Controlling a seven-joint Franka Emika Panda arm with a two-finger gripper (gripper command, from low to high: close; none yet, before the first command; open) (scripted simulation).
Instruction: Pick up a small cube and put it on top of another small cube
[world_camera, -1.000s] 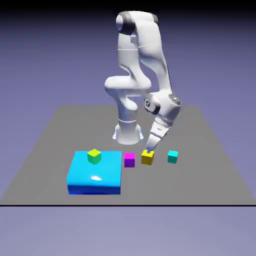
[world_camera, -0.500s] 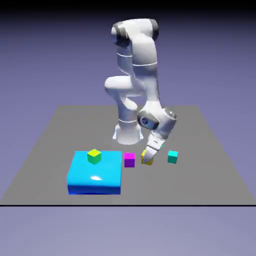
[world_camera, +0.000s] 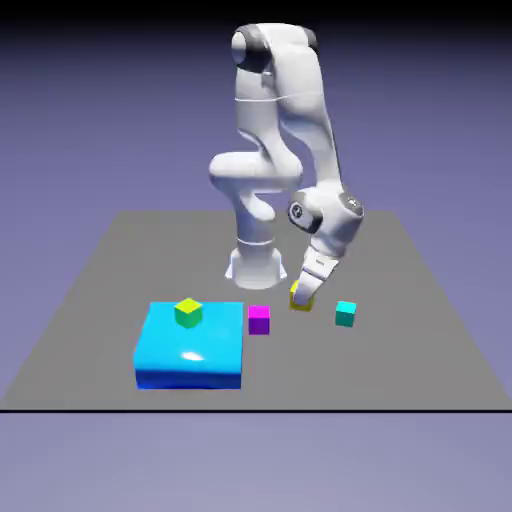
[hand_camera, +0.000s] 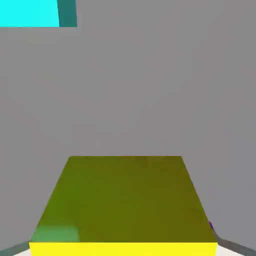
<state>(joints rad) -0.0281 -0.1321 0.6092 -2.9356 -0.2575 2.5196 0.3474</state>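
Observation:
The small yellow cube (world_camera: 298, 301) hangs just above the table, and my gripper (world_camera: 303, 296) is shut on it, tilted down from the upper right. In the hand view the yellow cube (hand_camera: 125, 200) fills the lower middle and hides most of the fingers, with the grey table below it. The other small cube (world_camera: 259, 319), with a magenta top and purple sides, rests on the table just to the exterior view's left of the held cube and slightly nearer the camera. A thin purple sliver shows at the yellow cube's right edge in the hand view.
A teal cube (world_camera: 345, 314) sits on the table to the exterior view's right of the gripper; the teal cube (hand_camera: 37, 13) also shows at the hand view's top left. A large blue block (world_camera: 190, 350) carries a yellow-green cube (world_camera: 188, 312) to the left.
The gripper came down over the yellow cube, shut on it, then rose and lifted it slightly off the table. The other cubes stayed put.

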